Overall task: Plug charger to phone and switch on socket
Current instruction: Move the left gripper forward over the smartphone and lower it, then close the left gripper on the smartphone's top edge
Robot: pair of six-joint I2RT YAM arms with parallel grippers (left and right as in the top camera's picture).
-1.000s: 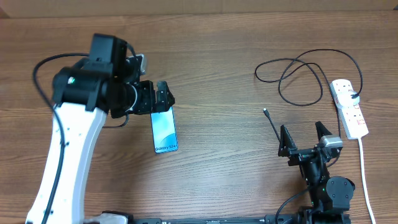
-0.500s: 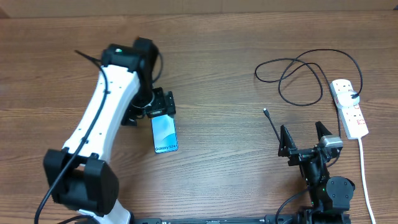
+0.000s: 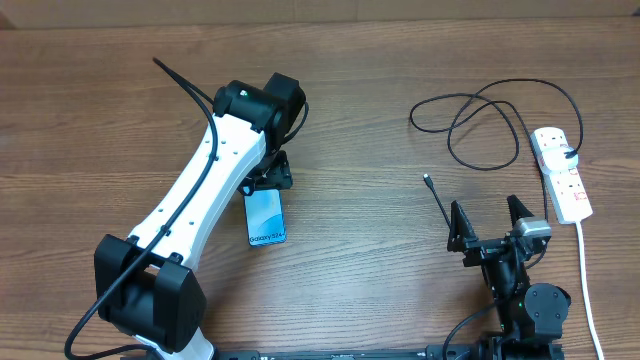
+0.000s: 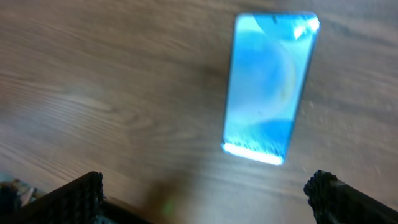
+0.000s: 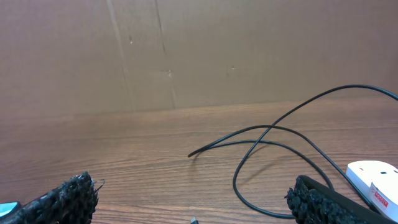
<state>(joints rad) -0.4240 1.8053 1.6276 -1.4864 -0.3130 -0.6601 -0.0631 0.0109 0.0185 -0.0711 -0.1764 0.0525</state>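
The phone (image 3: 266, 220) lies flat on the wooden table with its light-blue screen lit, the "Galaxy" end toward the front. My left gripper (image 3: 268, 177) hovers over its far end and hides that end from above. In the left wrist view the phone (image 4: 270, 87) lies ahead of the open left gripper (image 4: 205, 193), which holds nothing. The charger (image 3: 490, 125) lies in loose loops at the right, its connector tip (image 3: 427, 180) free and its white plug (image 3: 570, 152) sitting in the socket (image 3: 562, 178). My right gripper (image 3: 487, 222) stands open and empty, just front-right of the tip.
The left arm's white link (image 3: 190, 200) stretches diagonally over the table's left half. The socket's thick white cord (image 3: 588, 290) runs toward the front right edge. In the right wrist view a cardboard wall (image 5: 186, 50) closes the far side behind the charger's loops (image 5: 267, 134).
My left arm has come down and turned, its gripper staying above the phone's far end. The phone, charger and right arm have not moved.
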